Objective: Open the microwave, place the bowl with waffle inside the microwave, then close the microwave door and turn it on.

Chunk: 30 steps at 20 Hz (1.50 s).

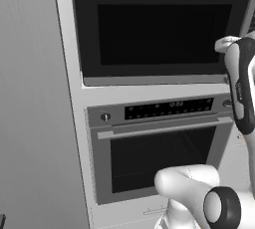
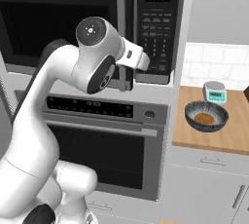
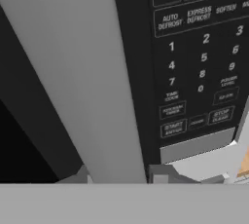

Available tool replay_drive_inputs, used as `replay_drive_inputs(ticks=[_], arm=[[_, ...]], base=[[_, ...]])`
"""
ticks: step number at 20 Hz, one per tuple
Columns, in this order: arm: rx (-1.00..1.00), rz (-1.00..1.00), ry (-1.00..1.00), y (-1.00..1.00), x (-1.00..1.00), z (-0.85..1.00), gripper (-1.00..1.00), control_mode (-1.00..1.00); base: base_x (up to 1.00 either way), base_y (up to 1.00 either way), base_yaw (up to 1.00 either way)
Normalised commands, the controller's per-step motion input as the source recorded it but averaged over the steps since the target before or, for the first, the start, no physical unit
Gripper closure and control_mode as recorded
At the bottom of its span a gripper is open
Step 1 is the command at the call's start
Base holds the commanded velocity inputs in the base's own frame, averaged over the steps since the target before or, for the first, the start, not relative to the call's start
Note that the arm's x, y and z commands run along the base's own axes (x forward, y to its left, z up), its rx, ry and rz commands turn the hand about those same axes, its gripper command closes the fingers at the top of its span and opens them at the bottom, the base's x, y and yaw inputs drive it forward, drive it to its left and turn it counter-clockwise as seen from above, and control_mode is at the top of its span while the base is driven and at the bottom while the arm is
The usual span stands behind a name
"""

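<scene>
The black microwave (image 2: 97, 23) sits built in above the oven, and its door (image 1: 159, 29) with the dark window is closed. My gripper (image 3: 121, 174) is at the lower part of the tall grey bar handle (image 3: 82, 72), one fingertip (image 3: 160, 173) on each side and pressed against it. From the right base view, the gripper (image 2: 125, 79) sits at the handle's (image 2: 121, 18) lower end, partly hidden by my arm. The keypad strip (image 3: 204, 57) lies just beside the handle. The dark bowl with the waffle (image 2: 206, 116) stands on the wooden counter (image 2: 194, 140) to the right.
The grey oven (image 1: 159, 153) with a horizontal handle and knobs is directly below the microwave. A small digital scale (image 2: 214, 91) stands behind the bowl. A tall grey cabinet panel (image 1: 30, 98) fills the left side. White drawers (image 2: 209, 179) sit under the counter.
</scene>
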Motion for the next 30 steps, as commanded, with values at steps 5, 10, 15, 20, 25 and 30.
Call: replay_drive_inputs(ticks=[5, 10, 15, 20, 25, 30], arm=[[-0.01, -0.19, 0.0, -0.17, -1.0, 0.0, 1.0, -1.0], [-0.01, -0.01, -0.1, -0.15, -1.0, -0.14, 1.0, -1.0], [-0.02, 0.01, -0.17, 0.0, -1.0, -0.14, 1.0, -1.0], [-0.11, 0.0, -0.23, 0.16, -1.0, -0.22, 1.0, -1.0], [-0.16, 0.0, -0.16, 0.35, -1.0, -0.27, 1.0, -1.0], [-0.18, 0.0, -0.08, 0.59, -1.0, -0.41, 1.0, -1.0]], base=[[0.0, 0.0, 0.0], [0.0, 0.0, 0.0], [0.0, 0.0, 0.0], [0.0, 0.0, 0.0], [0.0, 0.0, 0.0], [0.0, 0.0, 0.0]])
